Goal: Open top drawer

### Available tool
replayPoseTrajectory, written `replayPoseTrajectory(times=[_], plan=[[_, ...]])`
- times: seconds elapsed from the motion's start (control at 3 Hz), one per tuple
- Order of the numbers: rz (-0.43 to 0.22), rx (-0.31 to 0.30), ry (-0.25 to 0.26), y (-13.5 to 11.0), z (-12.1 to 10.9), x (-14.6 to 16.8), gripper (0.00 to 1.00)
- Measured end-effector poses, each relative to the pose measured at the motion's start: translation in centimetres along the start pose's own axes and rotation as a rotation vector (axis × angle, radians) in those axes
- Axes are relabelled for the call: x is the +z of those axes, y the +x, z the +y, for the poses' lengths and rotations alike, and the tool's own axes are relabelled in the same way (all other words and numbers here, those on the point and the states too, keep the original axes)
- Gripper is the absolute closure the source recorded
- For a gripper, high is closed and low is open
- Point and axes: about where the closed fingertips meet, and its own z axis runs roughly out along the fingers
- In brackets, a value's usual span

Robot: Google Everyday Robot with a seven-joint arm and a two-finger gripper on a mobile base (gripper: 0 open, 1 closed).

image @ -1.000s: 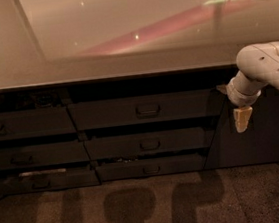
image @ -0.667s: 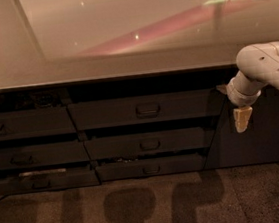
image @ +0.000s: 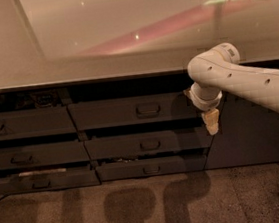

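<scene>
My gripper [image: 210, 122] hangs beside the top drawer [image: 104, 115], which is shut. That drawer's front is flat, dark grey.

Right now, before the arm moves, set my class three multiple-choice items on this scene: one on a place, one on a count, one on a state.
1. At the top drawer, the gripper hangs on which side of its handle? A left, B right, C above.
2. How many drawer fronts stack in that column? A two, B five, C three.
3. The handle is: A untouched, B gripped, C missing.
Key: 1 B, it hangs near the drawer's right end; 2 C, three fronts show; 3 A, the gripper is apart from it.
</scene>
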Motion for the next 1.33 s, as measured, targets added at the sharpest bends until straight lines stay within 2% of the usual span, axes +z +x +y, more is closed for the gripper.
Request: replayPoseTrajectory(times=[0.33, 0.67, 1.0, 1.33], plan=[[0.000, 0.000, 0.000, 0.0, 0.0, 0.0, 0.00], [-0.085, -0.002, 0.020, 0.6, 0.3, 0.2, 0.00], [-0.208, 0.031, 0.030, 1.8, 1.4, 0.9, 0.00], [-0.208, 0.031, 0.030, 1.8, 1.4, 0.9, 0.00]])
